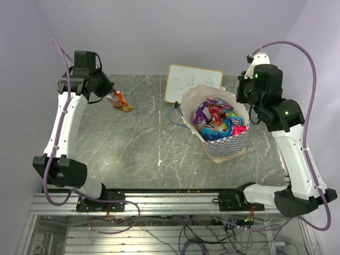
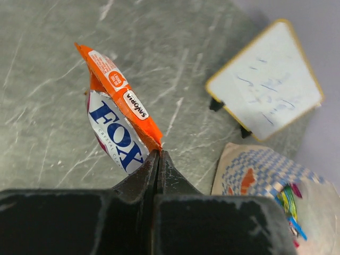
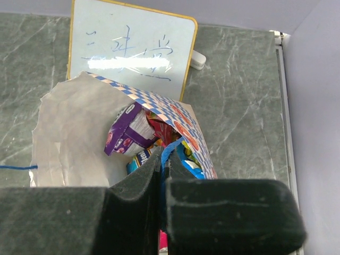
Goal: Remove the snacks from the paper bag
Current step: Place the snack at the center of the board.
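The desk (image 1: 133, 143) carries the paper bag (image 1: 226, 146), crammed with snacks (image 1: 215, 119). Well left of the bag, the left hand (image 2: 158, 154) pinches an orange-and-blue packet (image 2: 119, 122) high above the desk. The right hand (image 3: 161, 159) is closed over the bag's rim, seemingly empty. One snack looks mid-removal; next it needs setting down and releasing.
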Robot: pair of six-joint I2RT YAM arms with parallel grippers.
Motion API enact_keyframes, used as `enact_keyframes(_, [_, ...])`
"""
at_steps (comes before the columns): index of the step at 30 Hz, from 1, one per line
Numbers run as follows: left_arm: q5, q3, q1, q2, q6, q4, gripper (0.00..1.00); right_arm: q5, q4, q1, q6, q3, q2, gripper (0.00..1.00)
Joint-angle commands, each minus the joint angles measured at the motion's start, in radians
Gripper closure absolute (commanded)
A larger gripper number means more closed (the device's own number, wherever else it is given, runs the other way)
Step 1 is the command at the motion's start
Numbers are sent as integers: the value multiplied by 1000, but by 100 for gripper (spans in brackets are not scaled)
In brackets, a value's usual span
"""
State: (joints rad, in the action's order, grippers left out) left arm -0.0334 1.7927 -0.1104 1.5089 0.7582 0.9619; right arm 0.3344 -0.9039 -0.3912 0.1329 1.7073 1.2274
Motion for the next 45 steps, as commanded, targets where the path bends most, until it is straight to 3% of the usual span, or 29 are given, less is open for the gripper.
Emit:
enact_keyframes(1, [-10, -114, 79, 14, 139, -115, 93, -17, 64, -5, 11, 3, -21, 100])
enact_keyframes(6, [1, -40, 146, 176, 184, -137, 93, -13, 75, -5, 35, -11, -24, 100])
enact_keyframes(19, [57, 136, 198, 526, 275, -417, 93, 43, 50, -5, 63, 48, 63, 100])
enact_keyframes(22, [45, 20, 201, 525, 257, -498, 93, 39, 50, -5, 69, 37, 69, 100])
enact_keyframes(31, [-20, -557, 206, 308, 317, -779, 93, -23, 23, -4, 94, 9, 52, 100])
enact_keyframes(35, [-62, -720, 206, 260, 357, -825, 93, -200, 54, -5, 69, -11, 43, 100])
enact_keyframes(37, [-83, -775, 206, 235, 364, -820, 87, -339, 72, -5, 66, -12, 46, 100])
enact_keyframes(41, [-122, -849, 204, 164, 355, -805, 57, -621, 135, -5, 75, -54, 54, 100])
enact_keyframes(45, [-137, -919, 205, 48, 336, -760, 35, -929, 201, -19, 129, -104, 83, 100])
